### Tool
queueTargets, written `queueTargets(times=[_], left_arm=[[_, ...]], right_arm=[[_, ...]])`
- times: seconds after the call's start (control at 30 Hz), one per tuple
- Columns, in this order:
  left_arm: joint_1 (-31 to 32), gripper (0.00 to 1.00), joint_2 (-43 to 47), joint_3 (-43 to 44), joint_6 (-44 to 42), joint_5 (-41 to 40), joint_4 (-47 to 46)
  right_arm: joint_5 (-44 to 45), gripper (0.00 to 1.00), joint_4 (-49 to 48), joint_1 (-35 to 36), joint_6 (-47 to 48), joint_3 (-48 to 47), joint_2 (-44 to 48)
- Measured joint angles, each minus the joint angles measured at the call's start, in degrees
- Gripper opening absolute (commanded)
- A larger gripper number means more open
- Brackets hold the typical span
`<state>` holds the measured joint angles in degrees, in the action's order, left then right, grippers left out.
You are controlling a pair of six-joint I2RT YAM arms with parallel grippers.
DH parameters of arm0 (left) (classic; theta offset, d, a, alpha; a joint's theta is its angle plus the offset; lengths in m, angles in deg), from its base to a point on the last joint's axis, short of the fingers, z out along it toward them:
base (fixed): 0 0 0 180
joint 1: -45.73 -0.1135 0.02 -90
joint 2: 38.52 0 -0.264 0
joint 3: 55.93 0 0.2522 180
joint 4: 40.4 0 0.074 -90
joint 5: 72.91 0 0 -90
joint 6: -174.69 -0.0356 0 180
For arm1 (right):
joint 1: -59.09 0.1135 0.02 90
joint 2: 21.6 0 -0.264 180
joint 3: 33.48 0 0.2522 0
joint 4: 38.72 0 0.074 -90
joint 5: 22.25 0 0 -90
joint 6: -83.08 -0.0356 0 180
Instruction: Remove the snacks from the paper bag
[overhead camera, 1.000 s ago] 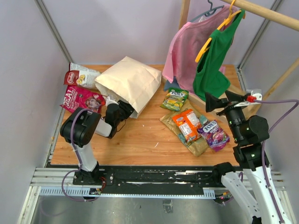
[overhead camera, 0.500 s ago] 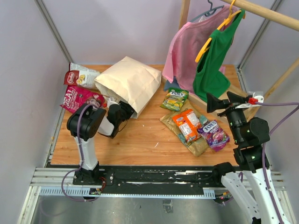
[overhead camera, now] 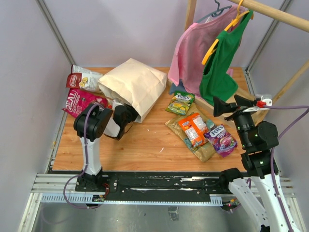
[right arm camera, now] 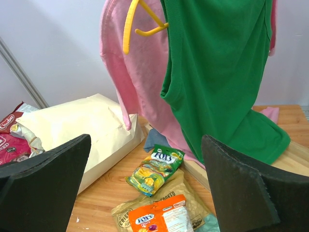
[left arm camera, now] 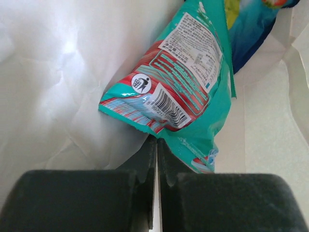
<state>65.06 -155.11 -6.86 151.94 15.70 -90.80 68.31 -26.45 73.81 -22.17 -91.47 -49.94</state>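
Observation:
The paper bag (overhead camera: 135, 84) lies on its side with its mouth toward my left gripper (overhead camera: 126, 113), which reaches into the opening. In the left wrist view the left gripper (left arm camera: 157, 140) is shut on the lower edge of a teal snack packet (left arm camera: 188, 87) inside the bag (left arm camera: 58, 72); a blue packet (left arm camera: 246, 29) lies behind it. Outside the bag lie red-white (overhead camera: 83, 79), magenta (overhead camera: 84, 102), green (overhead camera: 181, 102), orange (overhead camera: 193, 128), tan (overhead camera: 200, 150) and purple (overhead camera: 220, 137) snacks. My right gripper (overhead camera: 222, 106) hangs open above the right side, holding nothing.
A pink shirt (overhead camera: 193, 53) and a green shirt (overhead camera: 219, 67) hang on hangers from a wooden rod (overhead camera: 275, 13) at the back right, above a wooden base (overhead camera: 241, 94). Walls close in the table on the left and right.
My left gripper has pushed a little further into the bag's mouth and its jaws have closed. The right arm has barely moved.

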Motion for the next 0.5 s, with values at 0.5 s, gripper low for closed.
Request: queueTargets(times=[0.5], left_arm=[[-2.23,0.00,17.25,-10.75,-5.38,-2.67,4.22]], right_arm=[[-0.02,0.98,-0.26,0.00,0.02,0.02,-0.44]])
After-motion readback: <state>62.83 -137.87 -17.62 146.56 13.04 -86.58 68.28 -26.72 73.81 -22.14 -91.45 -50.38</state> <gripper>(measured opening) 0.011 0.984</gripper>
